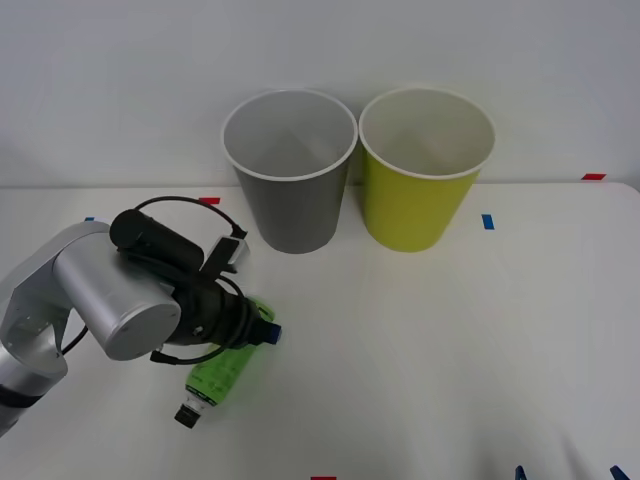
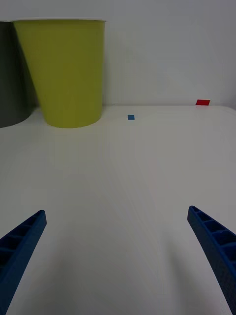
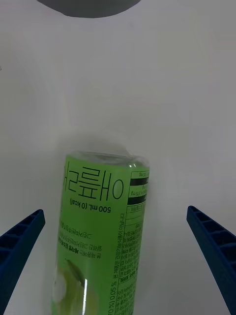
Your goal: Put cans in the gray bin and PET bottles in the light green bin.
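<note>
Released left end effector (image 3: 115, 256) straddles the green bottle (image 1: 222, 372) lying on the white table (image 1: 450, 350).

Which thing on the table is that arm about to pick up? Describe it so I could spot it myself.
On the white table, near its front left, the left gripper hangs open over the PET bottle. It lies on its side, slim, bright green label, black cap, unlike the upright gray bin and light green bin behind.

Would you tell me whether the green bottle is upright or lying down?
Lying down: the green bottle rests on its side on the table, cap toward the robot.
</note>
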